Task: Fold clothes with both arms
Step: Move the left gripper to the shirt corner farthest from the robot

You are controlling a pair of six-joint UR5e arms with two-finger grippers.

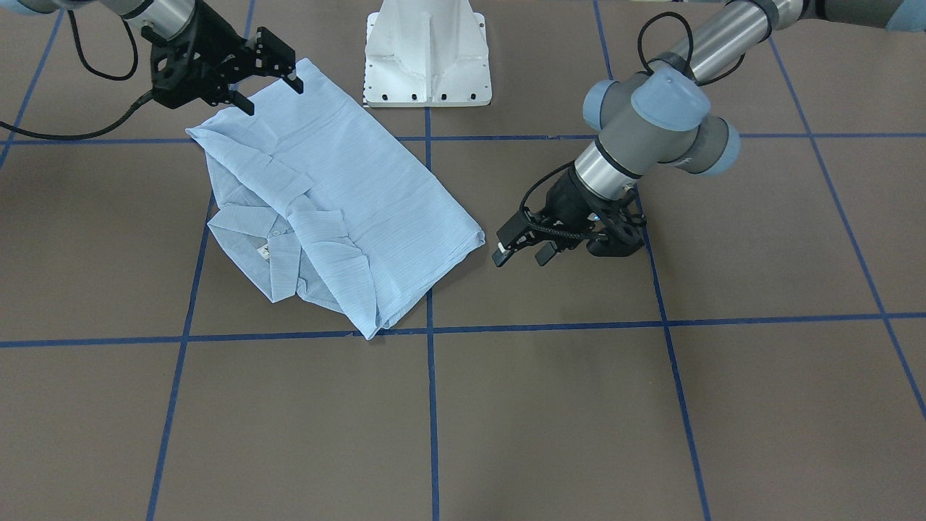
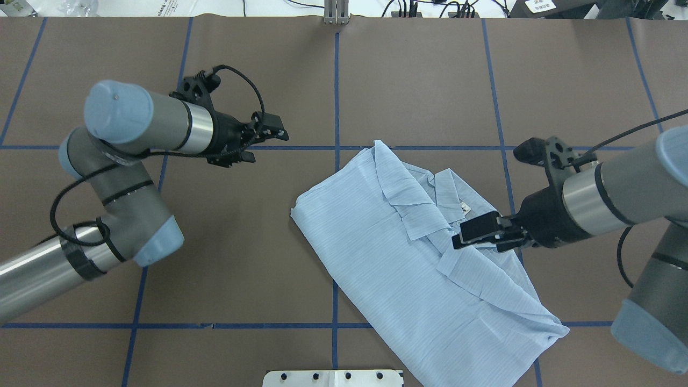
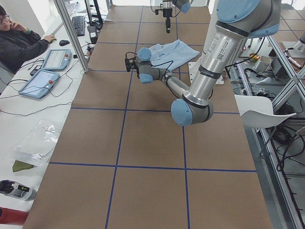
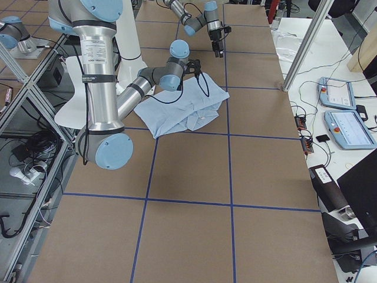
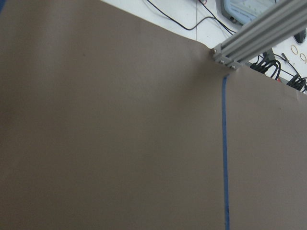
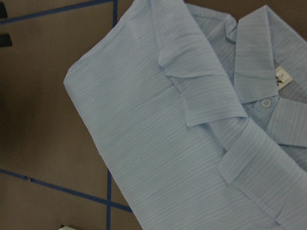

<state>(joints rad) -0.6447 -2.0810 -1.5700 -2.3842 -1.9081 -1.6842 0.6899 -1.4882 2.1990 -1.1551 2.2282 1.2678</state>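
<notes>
Clearly the light-blue shirt lies flat on the table, already folded into a long narrow shape, and neither arm touches it. Its long axis runs at a slant across the blue tape lines. The hem end points toward the robot's base and the collar end points away from it.

The right gripper hangs above the shirt with its two fingers apart and nothing between them. Seen from this gripper, the collar is almost directly below, and the rest of the shirt stretches away to the left and back. Its wrist camera looks straight down on the collar and the folded sleeves.

The left gripper also has its fingers apart and holds nothing. The shirt is on its right side, with the nearest corner of the cloth close to its fingertips. Its wrist camera shows only bare table, tape and the table's edge with a metal post and cables, so I judge that it does not point at the cloth.

I think the coming fold must bring one short end over the other, along the long axis. For this the right gripper is better placed, being over the cloth. The left gripper must first go sideways to its right to reach the same short edge.
</notes>
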